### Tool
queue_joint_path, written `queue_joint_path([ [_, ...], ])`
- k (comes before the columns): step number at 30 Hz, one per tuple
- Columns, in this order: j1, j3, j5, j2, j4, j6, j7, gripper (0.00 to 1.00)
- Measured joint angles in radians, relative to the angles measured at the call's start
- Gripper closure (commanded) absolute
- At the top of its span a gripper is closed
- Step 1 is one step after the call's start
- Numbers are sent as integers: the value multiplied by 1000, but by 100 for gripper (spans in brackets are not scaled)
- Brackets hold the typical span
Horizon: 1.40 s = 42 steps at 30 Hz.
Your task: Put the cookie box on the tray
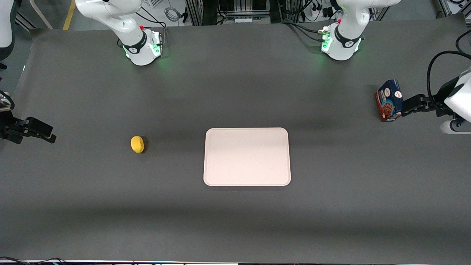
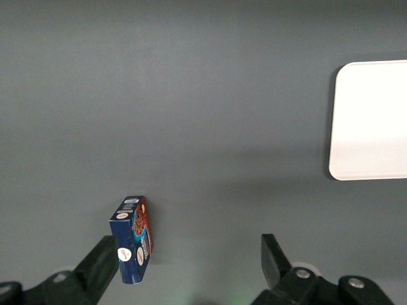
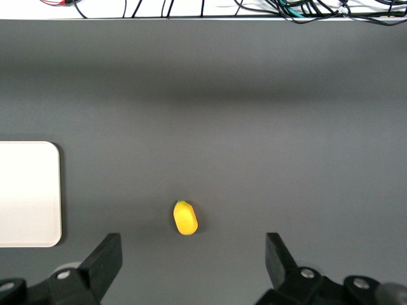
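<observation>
**Light carton, stiff edges: take it by the broad faces**

Nearest the front camera lies your landmark, the large flat pale pink-white tray (image 1: pixel 247 156) with rounded corners and a low rim; nothing sits on it. Toward the parked arm's end from the tray rests a small yellow lemon-like lump (image 1: pixel 137 144), which you can ignore. Toward the working arm's end, well apart from the tray and farther from the front camera, stands the small dark-blue cookie box (image 1: pixel 390 100) with its brown-red cookie picture, on the dark grey table (image 1: pixel 235 92).

Your left gripper (image 2: pixel 191 257) is spread wide and holds nothing; one finger (image 2: pixel 102 260) sits just beside the carton. Whether they touch, you cannot tell.

Expect thin cardboard: probably light, fairly stiff, easy to tip or dent. Pinch its two broad printed faces near mid-height, gently.
</observation>
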<state>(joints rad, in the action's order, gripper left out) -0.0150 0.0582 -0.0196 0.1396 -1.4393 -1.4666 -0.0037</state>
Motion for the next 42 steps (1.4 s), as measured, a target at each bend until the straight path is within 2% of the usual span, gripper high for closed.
queue_joint_path([
  [15,1,1,1,21,0,23,8,0],
  [25,-2,-4,1,11,18,96,9,0],
  [42,-10,-6,-3,5,28,100,9,0],
])
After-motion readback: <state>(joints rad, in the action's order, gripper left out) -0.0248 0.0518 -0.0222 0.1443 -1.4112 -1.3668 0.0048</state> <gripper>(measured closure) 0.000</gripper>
